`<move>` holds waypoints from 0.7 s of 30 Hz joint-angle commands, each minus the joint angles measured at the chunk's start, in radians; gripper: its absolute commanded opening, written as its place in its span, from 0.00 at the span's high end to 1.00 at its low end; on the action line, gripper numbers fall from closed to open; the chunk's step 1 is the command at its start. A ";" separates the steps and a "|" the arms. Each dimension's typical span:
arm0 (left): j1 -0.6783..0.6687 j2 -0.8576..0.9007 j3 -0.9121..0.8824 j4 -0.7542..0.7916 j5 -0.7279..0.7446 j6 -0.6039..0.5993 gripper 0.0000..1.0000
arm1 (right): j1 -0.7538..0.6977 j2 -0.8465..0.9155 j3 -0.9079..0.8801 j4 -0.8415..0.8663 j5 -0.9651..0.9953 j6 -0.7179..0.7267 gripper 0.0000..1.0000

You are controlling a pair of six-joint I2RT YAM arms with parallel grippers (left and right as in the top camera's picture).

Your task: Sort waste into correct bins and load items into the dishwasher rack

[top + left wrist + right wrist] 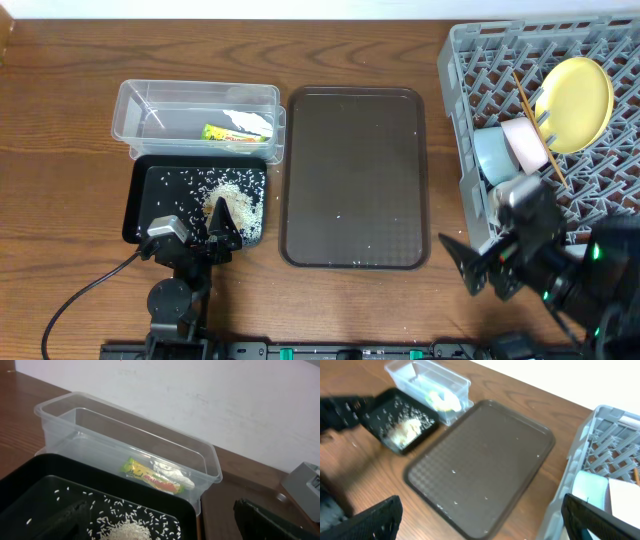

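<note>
Wrapper (156, 479) print unreadable in clear tub (210, 462); left claw (156, 510) and right claw (480, 507) both spread, empty

We see the dishwasher rack (470, 60) cut off by the right edge overhead. The right arm (540, 255) covers its near corner and part of the light-blue bowl (489, 152). The right wrist view is blurred, and the left arm (340, 410) is just a dark smear there. The left gripper (159, 507) and right gripper (481, 504) are clipped at the bottom edge. We can't read the wrapper (150, 479) print. The black tray (30, 475) runs off the frame's bottom.
</note>
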 commanded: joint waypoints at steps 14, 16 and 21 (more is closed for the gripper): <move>0.007 -0.005 -0.032 -0.017 -0.005 -0.008 0.06 | -0.012 -0.518 -0.818 0.466 -0.053 0.011 0.01; 0.007 -0.005 -0.032 -0.017 -0.005 -0.008 0.06 | -0.012 -0.584 -0.900 0.524 -0.053 0.040 0.01; 0.007 -0.005 -0.032 -0.016 -0.005 -0.008 0.06 | -0.012 -0.637 -1.016 0.674 -0.053 0.039 0.01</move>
